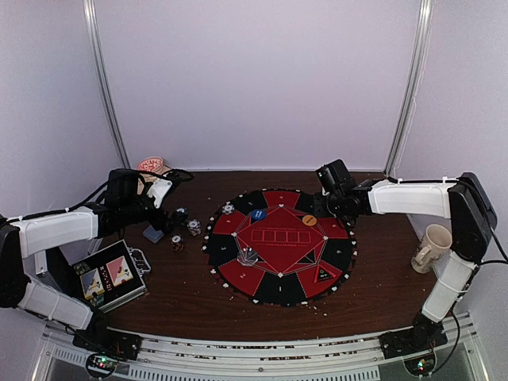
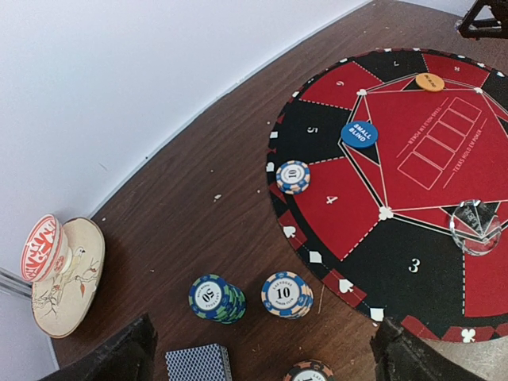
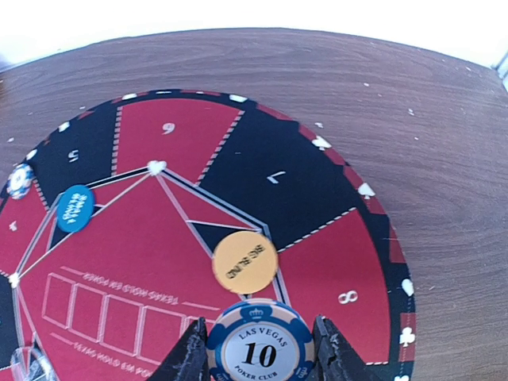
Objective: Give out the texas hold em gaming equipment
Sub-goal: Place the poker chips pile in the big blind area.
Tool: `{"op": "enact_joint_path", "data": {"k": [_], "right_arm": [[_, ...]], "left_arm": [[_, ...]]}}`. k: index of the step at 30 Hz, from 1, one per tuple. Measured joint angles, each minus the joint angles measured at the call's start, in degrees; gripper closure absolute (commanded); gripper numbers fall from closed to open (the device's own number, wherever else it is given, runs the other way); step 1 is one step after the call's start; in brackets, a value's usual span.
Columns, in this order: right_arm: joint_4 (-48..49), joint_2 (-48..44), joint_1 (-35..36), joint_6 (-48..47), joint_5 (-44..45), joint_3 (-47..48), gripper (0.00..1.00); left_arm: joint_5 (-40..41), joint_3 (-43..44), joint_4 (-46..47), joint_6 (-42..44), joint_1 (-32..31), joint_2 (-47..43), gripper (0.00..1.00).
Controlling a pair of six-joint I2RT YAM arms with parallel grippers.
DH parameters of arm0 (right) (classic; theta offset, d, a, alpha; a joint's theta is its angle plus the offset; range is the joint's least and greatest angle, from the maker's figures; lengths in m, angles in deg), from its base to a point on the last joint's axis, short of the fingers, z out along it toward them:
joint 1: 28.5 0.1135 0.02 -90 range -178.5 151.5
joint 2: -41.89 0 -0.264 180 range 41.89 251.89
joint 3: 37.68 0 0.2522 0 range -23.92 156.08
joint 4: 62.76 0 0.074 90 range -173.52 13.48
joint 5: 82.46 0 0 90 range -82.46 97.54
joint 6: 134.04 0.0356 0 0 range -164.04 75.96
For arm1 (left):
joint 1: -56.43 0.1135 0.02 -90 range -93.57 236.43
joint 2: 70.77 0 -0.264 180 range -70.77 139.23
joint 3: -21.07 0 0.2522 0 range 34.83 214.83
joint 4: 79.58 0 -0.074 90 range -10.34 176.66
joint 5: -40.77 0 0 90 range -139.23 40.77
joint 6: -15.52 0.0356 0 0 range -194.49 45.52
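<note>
My right gripper [image 3: 258,351] is shut on a blue-and-beige "10" poker chip [image 3: 258,343]. It holds the chip over the round red-and-black poker mat [image 1: 279,274], just behind the orange button [image 3: 245,262], near sector 8. In the top view this gripper [image 1: 333,208] is at the mat's far right. A blue button [image 2: 359,133] and one chip [image 2: 293,176] lie on the mat. My left gripper [image 2: 266,357] is open and empty above a green-blue "50" stack [image 2: 216,298], a "10" stack [image 2: 286,294], another chip stack [image 2: 311,371] and the card deck [image 2: 198,365] left of the mat.
A clear round disc [image 2: 475,227] lies on the mat near sector 3. A beige mug [image 1: 432,246] stands at the right. A metal case with card pictures [image 1: 111,276] lies at the front left. A beige dish and a red-white round object [image 2: 67,274] sit by the back wall.
</note>
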Motion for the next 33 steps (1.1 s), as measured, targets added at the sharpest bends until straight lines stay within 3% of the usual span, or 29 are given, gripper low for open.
{"op": "enact_joint_path", "data": {"k": [25,33], "right_arm": [[1.2,1.3,-5.5,0.0,-0.9,0.0,0.63],[2.2,5.7,-7.0,0.4,-1.3,0.5,0.63]], "left_arm": [[-0.3,0.0,0.0,0.0,0.0,0.1,0.02],[-0.3,0.0,0.0,0.0,0.0,0.2,0.02]]}}
